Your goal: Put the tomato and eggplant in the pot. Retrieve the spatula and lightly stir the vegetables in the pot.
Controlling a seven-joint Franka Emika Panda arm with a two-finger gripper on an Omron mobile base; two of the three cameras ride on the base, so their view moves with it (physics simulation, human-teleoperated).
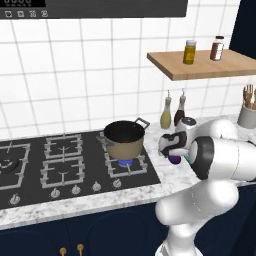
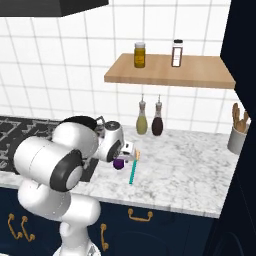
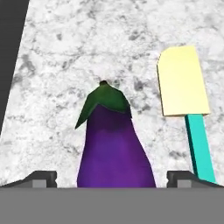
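The dark purple eggplant (image 3: 114, 148) with its green cap lies on the marble counter, right of the stove. My gripper (image 3: 111, 177) hangs low over it, open, one fingertip on each side and a gap to both; it also shows at the arm's end (image 1: 174, 156) (image 2: 120, 159). The eggplant (image 2: 118, 163) peeks out below the hand. The spatula (image 3: 183, 83), pale yellow blade and teal-green handle, lies on the counter just beside the eggplant (image 2: 133, 169). The tan-gold pot (image 1: 124, 139) stands on the front right burner; a bit of red, likely the tomato (image 1: 129, 142), shows inside.
Two bottles (image 1: 172, 114) stand against the wall behind the hand. A wooden shelf (image 1: 200, 65) with two jars hangs above. A grey holder of wooden utensils (image 1: 247, 114) stands at the far right. The black stove (image 1: 60, 165) fills the left; a blue flame (image 1: 125, 162) burns under the pot.
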